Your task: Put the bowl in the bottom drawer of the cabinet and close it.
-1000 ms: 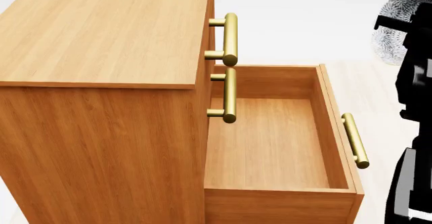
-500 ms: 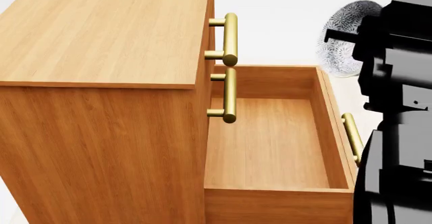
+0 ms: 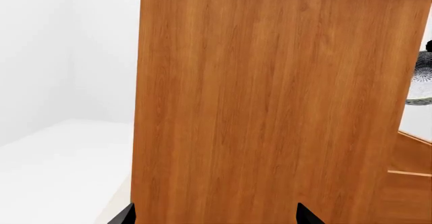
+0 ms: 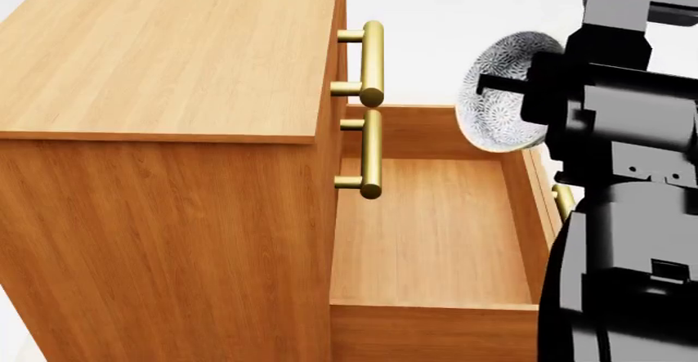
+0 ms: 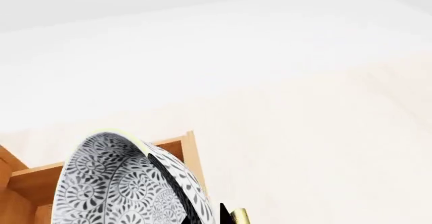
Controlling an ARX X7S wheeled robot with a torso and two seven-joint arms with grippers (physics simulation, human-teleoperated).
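1. Orange-brown wood fills the head view: the cabinet [image 4: 163, 133] stands at left, its flat top and near side panel both showing. That same side panel spans most of the left wrist view.

2. Black and bulky, the right arm [image 4: 627, 215] rises along the right edge of the head view and hides part of the bottom drawer's front.

3. Pulled well out, the bottom drawer [image 4: 431, 239] lies open with its bare wood floor showing; only a short piece of its brass handle [image 4: 563, 201] is seen beside the arm.

4. Tipped on its side, the bowl [image 4: 496, 92] hangs in the air above the drawer's far right corner, open hollow facing the cabinet. The right wrist view shows it close up, over the drawer's back corner.

5. The right gripper [image 4: 524, 84] clamps the bowl at its rim, one dark finger [image 5: 177, 191] crossing the patterned wall.

6. Two upper handles [image 4: 371, 64] sit one above the other on shut drawers.

7. Only two dark fingertips [image 3: 305, 215] of the left gripper [image 3: 214, 216] show, spread wide, facing the cabinet side and holding nothing.
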